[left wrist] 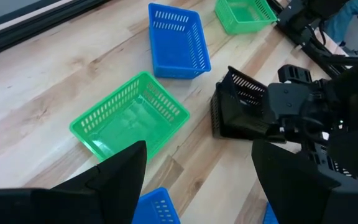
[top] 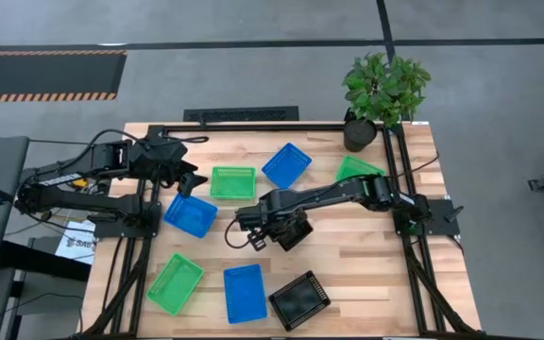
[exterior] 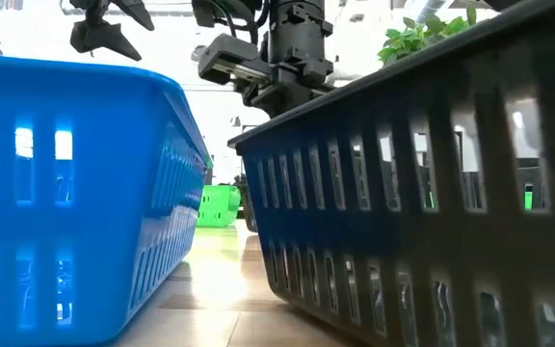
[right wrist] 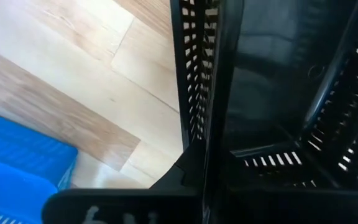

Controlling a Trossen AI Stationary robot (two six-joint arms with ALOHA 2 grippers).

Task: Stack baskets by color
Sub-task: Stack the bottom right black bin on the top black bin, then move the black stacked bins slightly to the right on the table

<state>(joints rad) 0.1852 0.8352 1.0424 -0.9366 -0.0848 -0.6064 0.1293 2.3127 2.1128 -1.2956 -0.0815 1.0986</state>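
Coloured baskets lie spread over the wooden table [top: 348,274]. My right gripper [top: 270,227] reaches from the right to the table's middle, points down, and is shut on a black basket [top: 294,233], which also shows in the left wrist view [left wrist: 238,112]. A second black basket [top: 299,299] rests on its bottom near the front edge. Green baskets [top: 232,182] [top: 176,283] [top: 359,170] and blue baskets [top: 286,165] [top: 190,215] [top: 245,293] rest flat on the table. My left gripper [top: 192,179] hangs open above the table's left side, between a green and a blue basket. My right gripper has the black basket by one perforated side wall [right wrist: 194,93], at its rim, with one finger inside the basket and one outside. The fingers come from above, pointing down. Whether the basket's bottom is clear of the table does not show.
A potted plant [top: 381,90] stands at the far right corner. Dark frame rails [top: 140,274] run along the table's left and right sides. Bare wood lies right of the held basket and along the near right [top: 376,283].
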